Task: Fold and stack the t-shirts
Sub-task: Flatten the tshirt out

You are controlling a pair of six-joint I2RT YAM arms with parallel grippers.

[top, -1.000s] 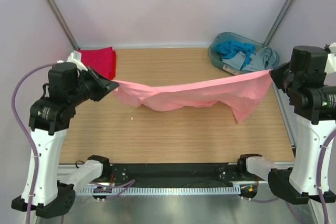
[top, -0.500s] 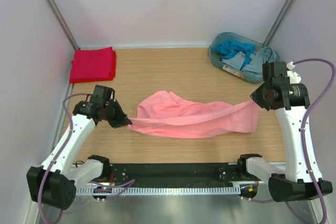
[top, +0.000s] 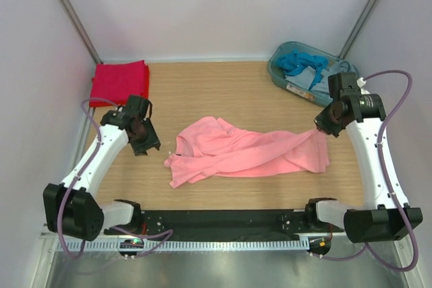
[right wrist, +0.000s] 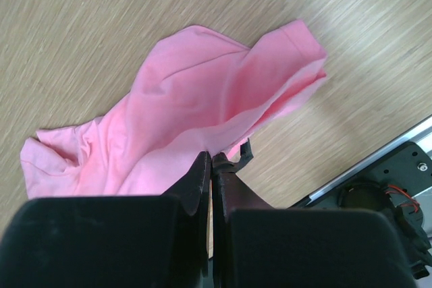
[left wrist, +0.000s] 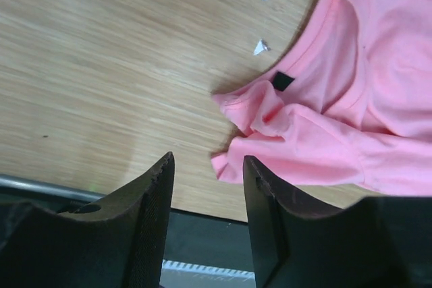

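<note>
Top external shows the salmon-pink t-shirt point(top: 243, 153) crumpled on the table point(top: 223, 92), one end pinched in your right gripper point(top: 322, 128), left gripper point(top: 152, 146) spread empty beside the other: you seem to be laying it out, so flatten it before folding.

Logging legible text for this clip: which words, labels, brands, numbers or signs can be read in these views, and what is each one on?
None: no text can be read in any view.
Neck label on the salmon-pink t-shirt: a small dark patch, no lettering can be made out.
Red t-shirt: plain, no print shows.
Basket of clothes: too small to tell whether anything bears print.
</note>
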